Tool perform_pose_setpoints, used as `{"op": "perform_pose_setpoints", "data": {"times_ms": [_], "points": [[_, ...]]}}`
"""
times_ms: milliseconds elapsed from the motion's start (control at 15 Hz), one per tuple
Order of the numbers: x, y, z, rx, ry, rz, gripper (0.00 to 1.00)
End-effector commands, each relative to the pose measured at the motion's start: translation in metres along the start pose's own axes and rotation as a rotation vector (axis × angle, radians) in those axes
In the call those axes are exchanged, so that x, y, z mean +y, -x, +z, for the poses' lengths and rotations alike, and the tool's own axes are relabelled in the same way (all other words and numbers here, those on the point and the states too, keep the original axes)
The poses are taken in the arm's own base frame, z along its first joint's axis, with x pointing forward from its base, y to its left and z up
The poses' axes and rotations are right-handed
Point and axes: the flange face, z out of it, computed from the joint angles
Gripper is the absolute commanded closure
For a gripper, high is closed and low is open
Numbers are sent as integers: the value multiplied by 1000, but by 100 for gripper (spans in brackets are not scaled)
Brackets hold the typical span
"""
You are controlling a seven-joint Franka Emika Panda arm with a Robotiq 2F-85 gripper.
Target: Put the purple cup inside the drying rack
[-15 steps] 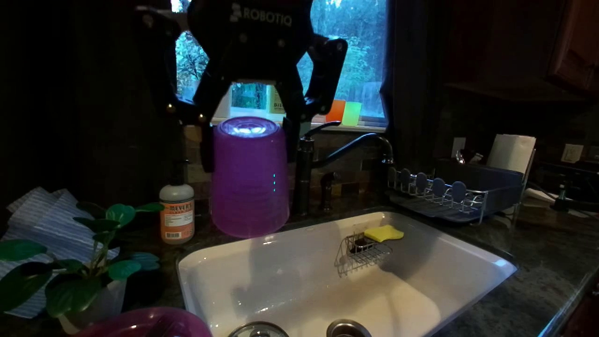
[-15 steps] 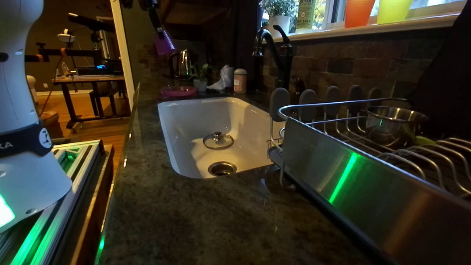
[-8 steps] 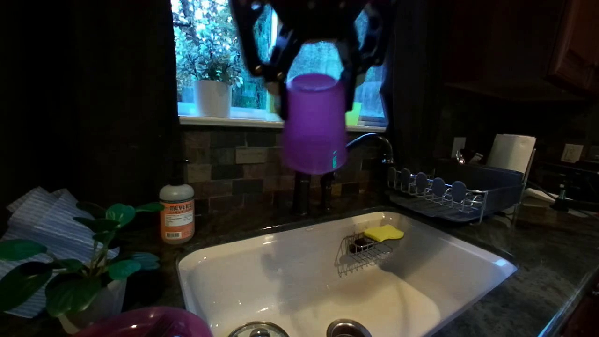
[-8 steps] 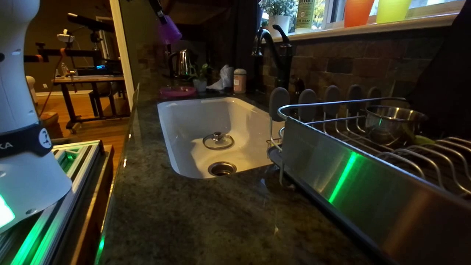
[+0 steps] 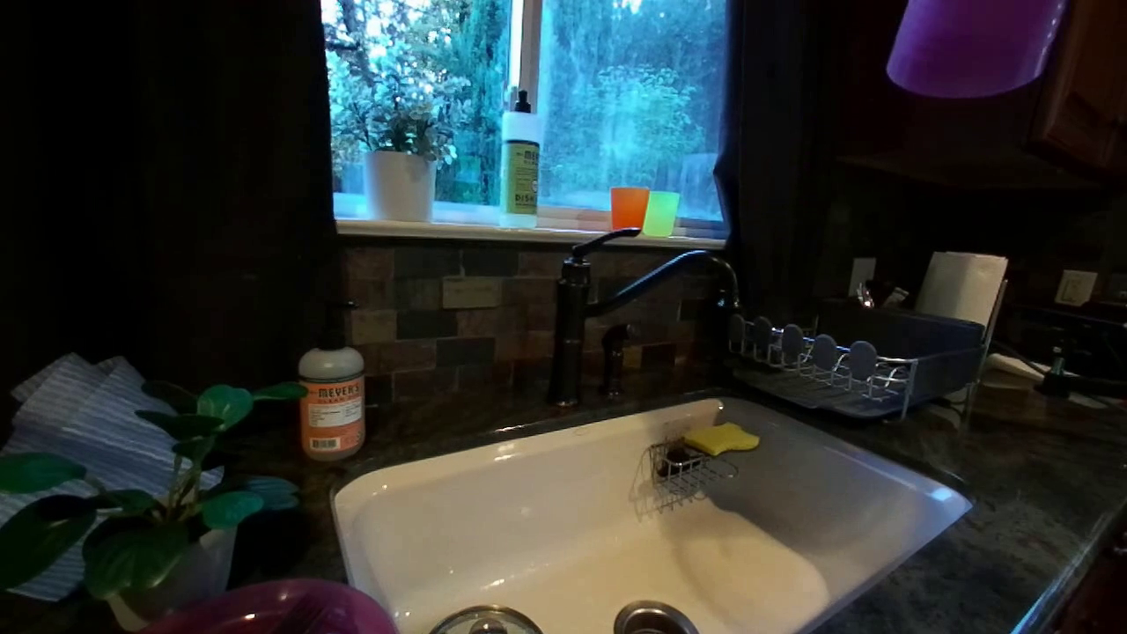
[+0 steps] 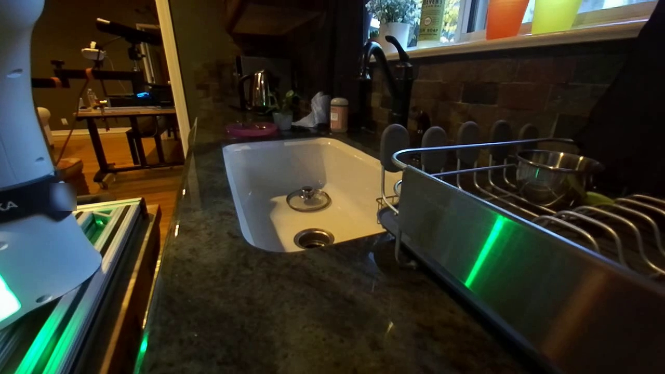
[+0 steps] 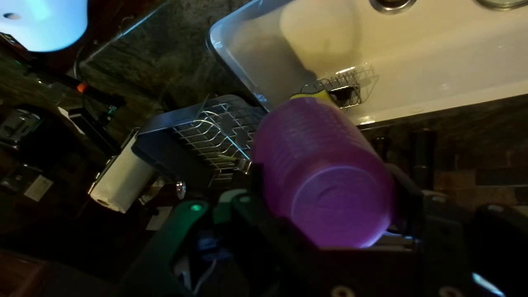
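The purple cup (image 5: 977, 44) hangs upside down, high at the top right of an exterior view, cut off by the frame's edge. My gripper (image 7: 328, 181) is shut on the cup (image 7: 313, 136) in the wrist view, one finger on each side near its base. Neither gripper nor cup shows in the exterior view with the robot base. The drying rack (image 5: 828, 370) stands on the counter right of the sink, below the cup and apart from it. Its metal side (image 6: 467, 223) shows large in an exterior view. In the wrist view the rack (image 7: 177, 119) lies left of the cup.
A white sink (image 5: 546, 519) lies beside the rack, with a wire holder and yellow sponge (image 5: 722, 438). A black faucet (image 5: 572, 326) rises behind it. A metal pot (image 6: 550, 176) sits in the rack. A paper towel roll (image 7: 121, 177) stands near the rack. A magenta vessel (image 5: 282, 608) is at front left.
My gripper has carried the cup up and to the right, from over the sink's back edge toward the rack side. The gripper has left both exterior views. The cup stays held.
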Motion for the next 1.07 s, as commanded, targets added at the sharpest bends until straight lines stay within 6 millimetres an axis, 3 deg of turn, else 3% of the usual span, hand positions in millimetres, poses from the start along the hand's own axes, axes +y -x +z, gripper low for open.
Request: {"op": "perform_pose_setpoints", "data": {"times_ms": [0,467,533,600,733,1000], "points": [[7,0,0,7,-1,8,30],[5,2,11,12,25,20,30],[5,2,11,12,25,20,55],[6,-2,12,18,28,31,55],[14,-18,16,33,44,87,55],[47,-75,39,19,110,276,55]]}}
